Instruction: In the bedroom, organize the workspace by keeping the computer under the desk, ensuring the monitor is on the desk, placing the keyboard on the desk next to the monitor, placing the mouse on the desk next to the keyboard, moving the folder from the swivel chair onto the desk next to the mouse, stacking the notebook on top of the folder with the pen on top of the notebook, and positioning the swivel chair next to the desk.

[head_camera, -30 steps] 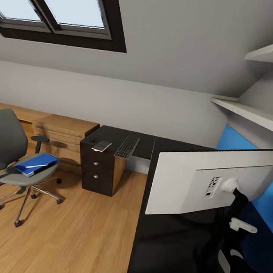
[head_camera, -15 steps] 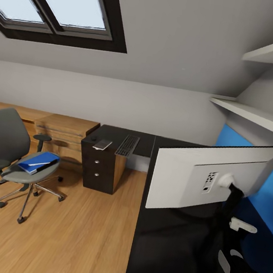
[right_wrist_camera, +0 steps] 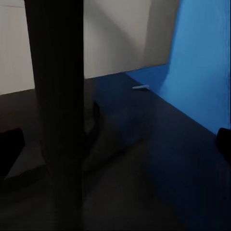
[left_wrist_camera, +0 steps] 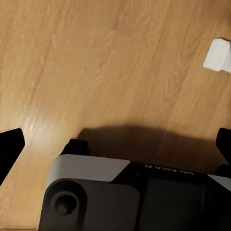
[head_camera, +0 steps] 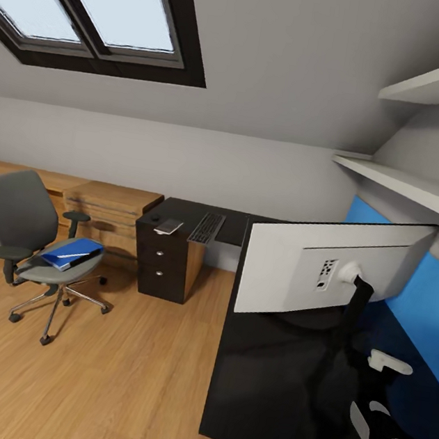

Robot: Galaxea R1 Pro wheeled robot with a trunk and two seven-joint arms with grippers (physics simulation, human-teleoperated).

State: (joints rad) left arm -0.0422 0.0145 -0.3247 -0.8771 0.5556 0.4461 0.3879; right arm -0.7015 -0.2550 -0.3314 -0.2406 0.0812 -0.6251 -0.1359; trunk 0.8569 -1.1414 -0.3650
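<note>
1. Standing on the near wing of the large black L-shaped desk (head_camera: pixel 271 389), at the frame's right, the wide flat monitor (head_camera: pixel 324 274) turns its white back to the camera.
2. The slim dark grey keyboard (head_camera: pixel 206 227) lies on the desk's far wing at centre, just beside a thin grey notebook (head_camera: pixel 168 226) above the three-drawer pedestal.
3. At left, the grey swivel chair (head_camera: pixel 31 233) stands well apart from the desk; the bright blue folder (head_camera: pixel 71 253) lies on its seat with a thin white pen (head_camera: pixel 66 256) on top.
4. The left wrist view shows wooden floor (left_wrist_camera: pixel 106 62); both grippers' dark fingertips sit at the picture edges, spread wide and holding nothing.
</note>
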